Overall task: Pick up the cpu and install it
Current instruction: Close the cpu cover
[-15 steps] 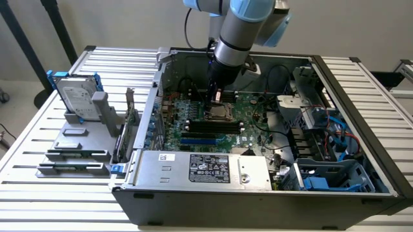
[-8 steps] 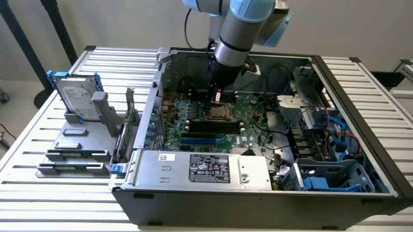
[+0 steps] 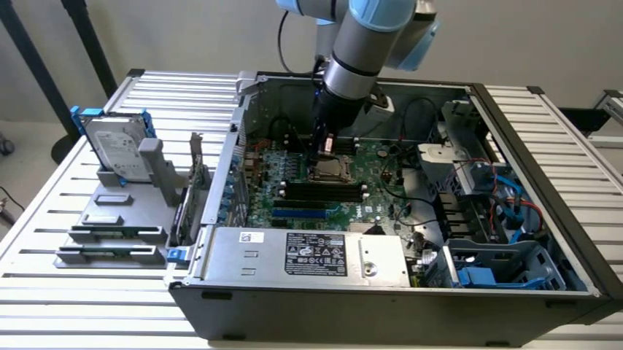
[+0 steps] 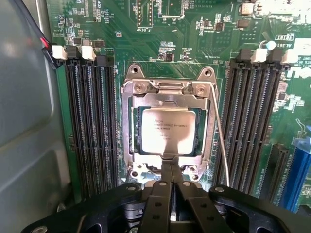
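The cpu, a flat square chip with a silvery top plate, lies flat inside the metal socket frame on the green motherboard. My gripper is shut, its two black fingers pressed together with nothing visible between them. The tips sit at the chip's near edge, over the frame's rim. In the exterior view the gripper hangs inside the open computer case, just above the socket in the middle of the board.
Black memory slots flank the socket on both sides, and a thin wire lever runs beside the frame. A power supply fills the case front. A hard drive in a blue bracket stands on a grey holder at the exterior view's left.
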